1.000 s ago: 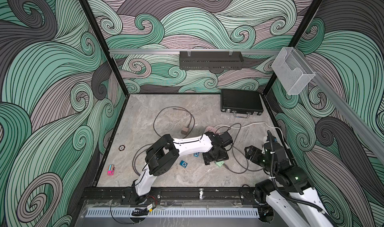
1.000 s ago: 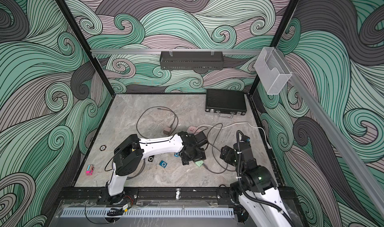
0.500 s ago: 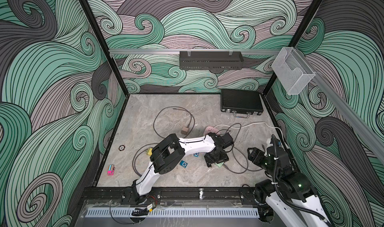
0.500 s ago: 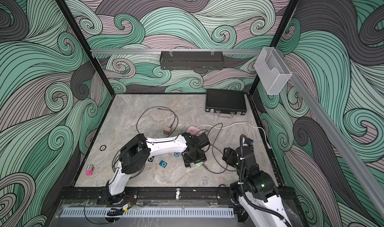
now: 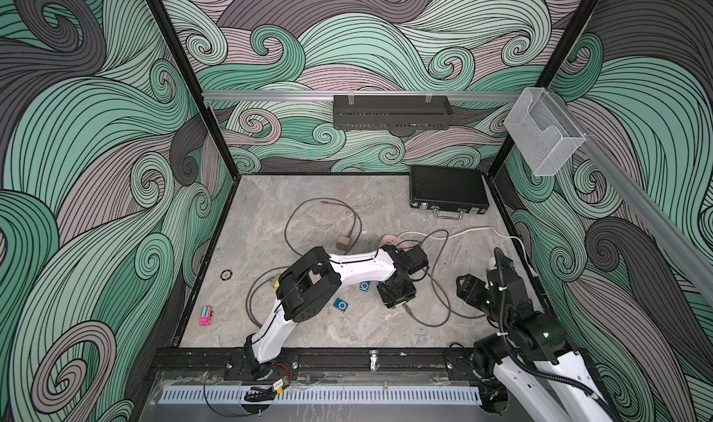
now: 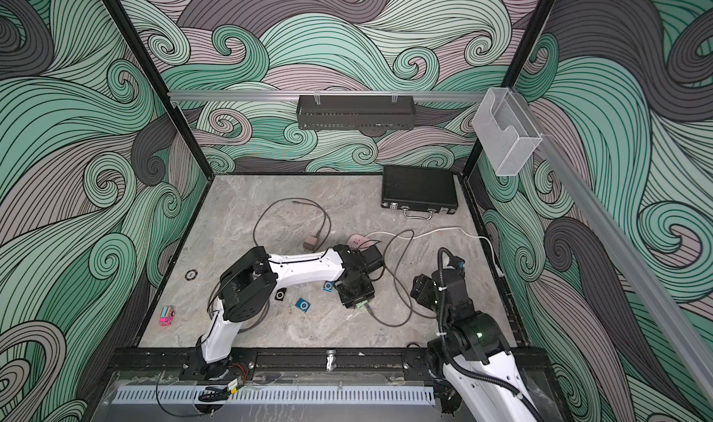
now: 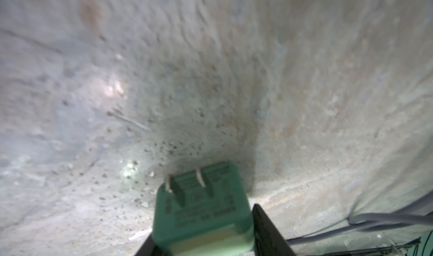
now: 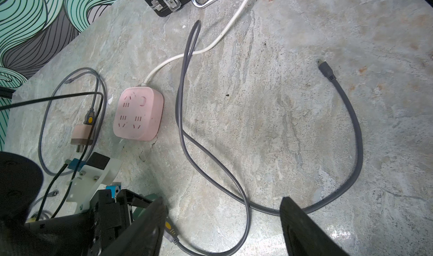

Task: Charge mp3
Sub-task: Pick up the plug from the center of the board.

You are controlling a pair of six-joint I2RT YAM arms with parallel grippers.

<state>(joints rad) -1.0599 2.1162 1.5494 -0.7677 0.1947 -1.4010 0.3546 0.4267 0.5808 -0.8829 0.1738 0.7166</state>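
2 black fingers of the left gripper stand low over the table, flanking a green charger whose 2 metal prongs point away from the wrist. The fingers sit right against its sides, but whether they pinch it cannot be told. In both top views this gripper points straight down near the middle of the table, with only a sliver of green showing beneath it. A grey cable leaves the charger's end, loops across the table and finishes in a free plug lying on the bare surface. The nearest blue mp3 player lies flat just beside the left gripper, on the side toward the left arm's base. A second blue player sits a little farther out, and a dark player lies beyond it, beside the arm's elbow; neither gripper touches any of the 3. The right gripper hovers above the table with its jaws spread wide and nothing between them, the grey cable passing below, well apart from all 3 players. Behind the left gripper sits a pink power strip on a white cord, with a beige charger beside it.
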